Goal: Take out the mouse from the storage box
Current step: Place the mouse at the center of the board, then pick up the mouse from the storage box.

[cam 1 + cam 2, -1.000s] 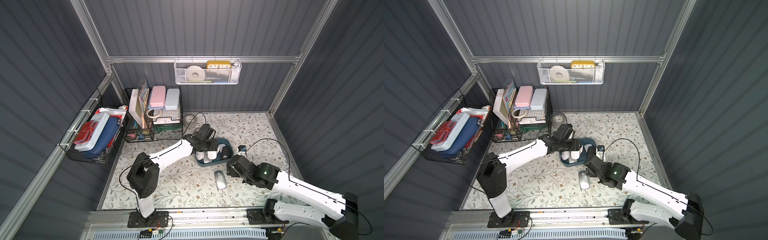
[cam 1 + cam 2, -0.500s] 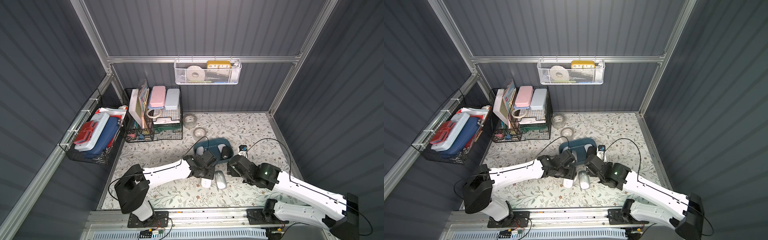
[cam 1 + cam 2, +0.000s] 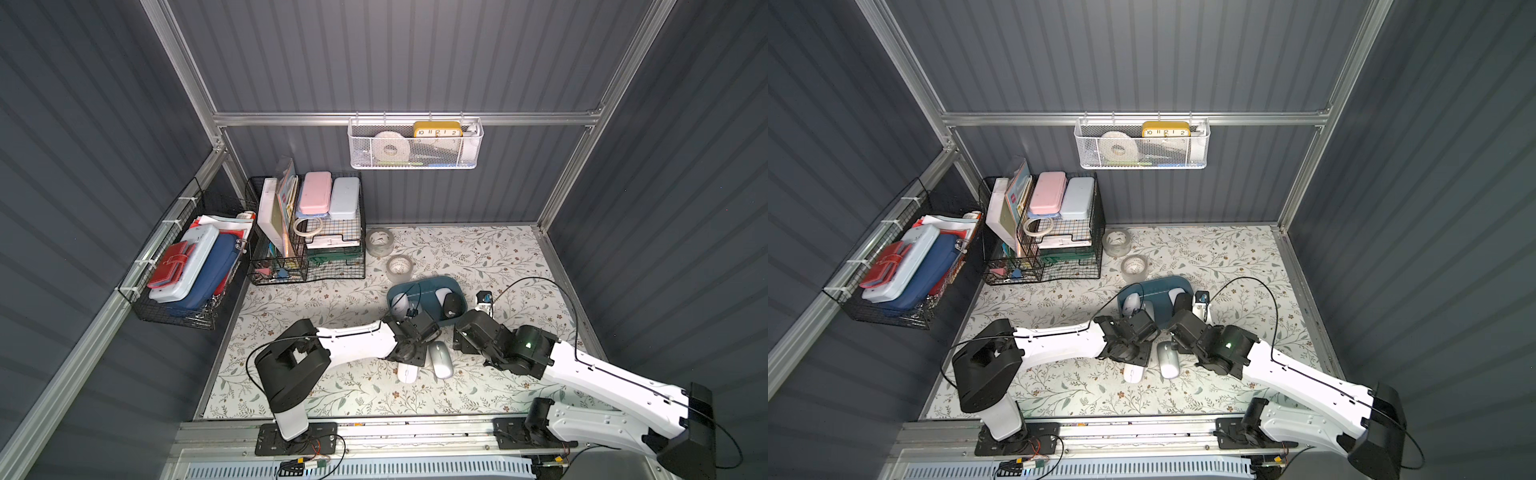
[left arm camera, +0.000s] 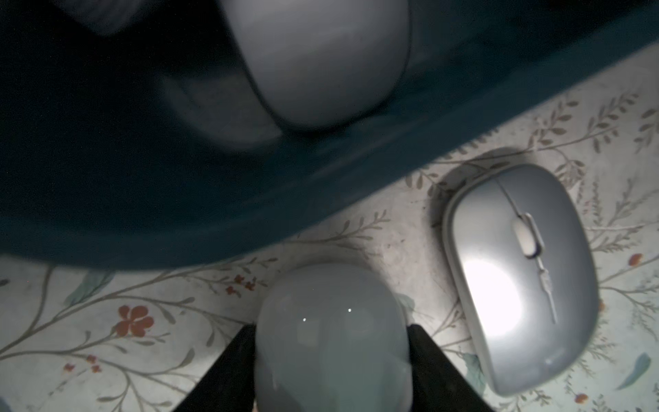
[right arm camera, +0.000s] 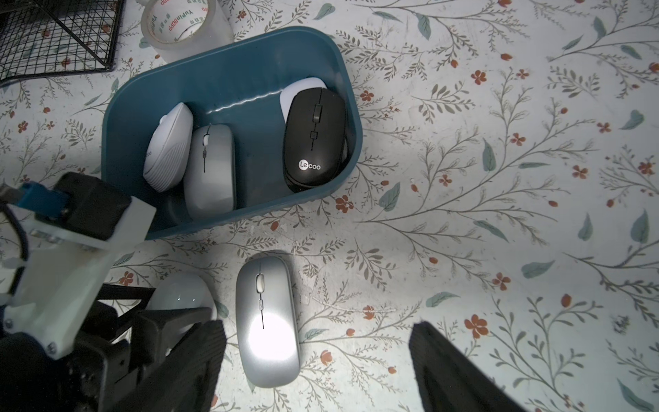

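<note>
At lower centre of a top view, left gripper (image 3: 409,358): clamped on the white mouse (image 3: 407,375), fingers (image 4: 239,356) against both its sides.
White mouse: outside the storage box (image 3: 428,284), just below it in frame, down at the floral mat (image 3: 478,257); resting or lifted, cannot tell.
Right gripper (image 5: 315,331): jaws wide apart, holding nothing.
Silver mouse (image 3: 441,360): on the mat, just beside the white mouse.
Storage box: mid-frame, holds a black mouse (image 5: 313,139) and paler ones.

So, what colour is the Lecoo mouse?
The Lecoo mouse is black; right wrist view shows it best.
</note>
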`<state>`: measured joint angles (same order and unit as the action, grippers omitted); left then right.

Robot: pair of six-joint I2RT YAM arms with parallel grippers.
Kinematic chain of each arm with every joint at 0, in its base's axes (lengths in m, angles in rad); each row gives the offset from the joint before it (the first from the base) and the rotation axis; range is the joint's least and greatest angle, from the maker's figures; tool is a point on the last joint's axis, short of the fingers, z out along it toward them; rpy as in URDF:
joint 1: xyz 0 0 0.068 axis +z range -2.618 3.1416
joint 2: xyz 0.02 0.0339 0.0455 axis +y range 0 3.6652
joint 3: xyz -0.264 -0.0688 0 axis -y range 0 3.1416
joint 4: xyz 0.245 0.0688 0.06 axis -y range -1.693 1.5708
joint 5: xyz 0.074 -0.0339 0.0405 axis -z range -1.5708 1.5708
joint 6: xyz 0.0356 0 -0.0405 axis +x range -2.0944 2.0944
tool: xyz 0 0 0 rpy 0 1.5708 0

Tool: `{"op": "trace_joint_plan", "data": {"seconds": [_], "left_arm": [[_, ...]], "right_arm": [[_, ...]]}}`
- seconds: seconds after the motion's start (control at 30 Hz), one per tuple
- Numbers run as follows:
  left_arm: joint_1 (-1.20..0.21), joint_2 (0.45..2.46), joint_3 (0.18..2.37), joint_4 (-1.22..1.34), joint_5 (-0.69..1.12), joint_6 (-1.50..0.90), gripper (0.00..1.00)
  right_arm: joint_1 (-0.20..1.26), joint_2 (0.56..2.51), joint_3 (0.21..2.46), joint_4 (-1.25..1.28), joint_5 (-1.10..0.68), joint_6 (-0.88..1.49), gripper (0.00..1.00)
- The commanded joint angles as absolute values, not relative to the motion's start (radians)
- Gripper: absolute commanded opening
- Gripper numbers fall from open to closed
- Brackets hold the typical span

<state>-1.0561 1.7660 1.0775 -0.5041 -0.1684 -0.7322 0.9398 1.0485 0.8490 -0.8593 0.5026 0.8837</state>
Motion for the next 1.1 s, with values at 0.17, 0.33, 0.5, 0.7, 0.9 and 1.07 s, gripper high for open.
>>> {"op": "trace_joint_plan", "data": {"seconds": [0.17, 0.33, 0.5, 0.7, 0.9, 1.07], "left_arm": [[-1.062, 1.789, 1.104, -0.502, -0.172, -0.747, 0.6], [-1.06, 1.774, 1.092, -0.49, -0.173, -0.747, 0.65], [-1.062, 1.751, 1.082, -0.484, -0.174, -0.736, 0.74], [-1.062, 1.68, 1.08, -0.487, -0.172, -0.714, 0.8], [-1.062, 1.465, 0.974, -0.392, -0.242, -0.681, 0.88], [-1.062, 1.308, 0.915, -0.369, -0.337, -0.648, 0.93]], "right_arm": [[0.937, 0.997, 0.835, -0.872, 0.54, 0.911, 0.87], [0.937, 0.996, 0.836, -0.871, 0.543, 0.909, 0.87], [0.937, 1.002, 0.835, -0.867, 0.54, 0.914, 0.87], [0.937, 1.005, 0.834, -0.868, 0.542, 0.912, 0.87], [0.853, 0.988, 0.87, -0.797, 0.357, 0.894, 0.91], [0.76, 1.043, 0.896, -0.796, 0.337, 0.854, 0.9]]}}
